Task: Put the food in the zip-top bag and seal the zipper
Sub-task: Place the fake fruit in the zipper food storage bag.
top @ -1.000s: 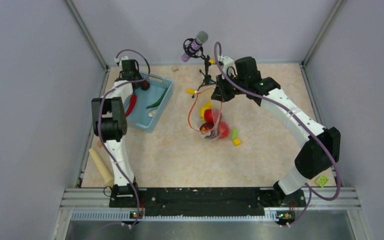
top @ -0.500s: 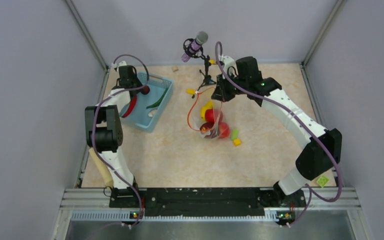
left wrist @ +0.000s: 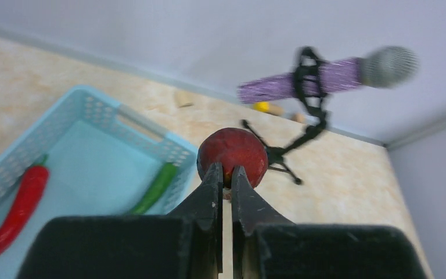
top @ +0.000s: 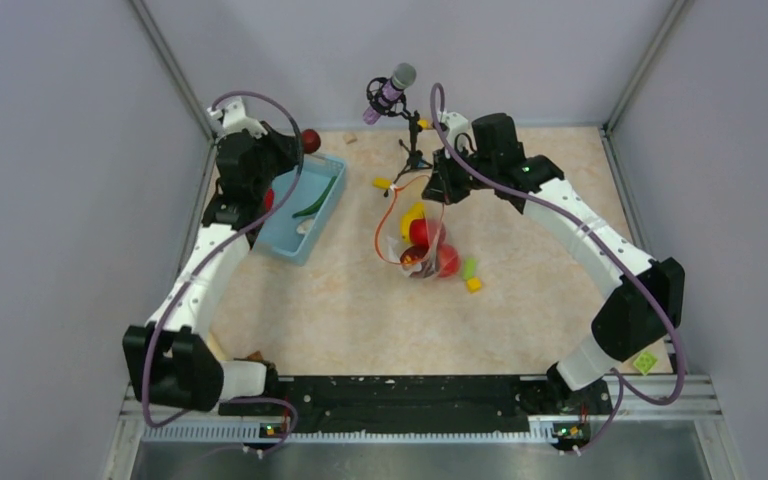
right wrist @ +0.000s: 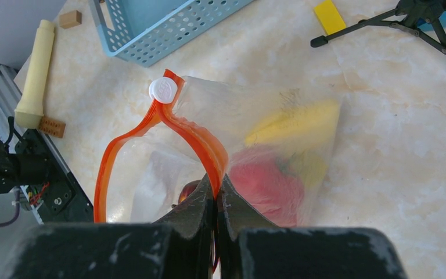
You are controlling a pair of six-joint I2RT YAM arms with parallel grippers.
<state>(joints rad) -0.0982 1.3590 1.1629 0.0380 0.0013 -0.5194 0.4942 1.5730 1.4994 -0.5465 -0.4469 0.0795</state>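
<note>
My left gripper (left wrist: 225, 174) is shut on a dark red round fruit (left wrist: 233, 154) and holds it above the far corner of the light-blue basket (top: 322, 195); the fruit also shows in the top view (top: 310, 139). A red chili (left wrist: 16, 209) and a green piece (left wrist: 154, 187) lie in the basket. My right gripper (right wrist: 216, 187) is shut on the orange-red zipper (right wrist: 193, 135) and holds the clear zip-top bag (top: 415, 235) open. A yellow banana (right wrist: 293, 121) and a red tomato (right wrist: 265, 183) sit inside the bag. Another red piece (top: 448, 260) lies at the bag's lower end.
A purple microphone on a black tripod (top: 400, 110) stands behind the bag. Small green and yellow blocks (top: 471, 275) lie right of the bag. A yellow block (top: 381, 183) lies near the tripod. A cream cylinder (right wrist: 35, 70) lies at the table's left edge.
My left arm has swung up and back, lifting the dark red fruit out of the basket to above its far corner. The right arm and bag have not moved.
</note>
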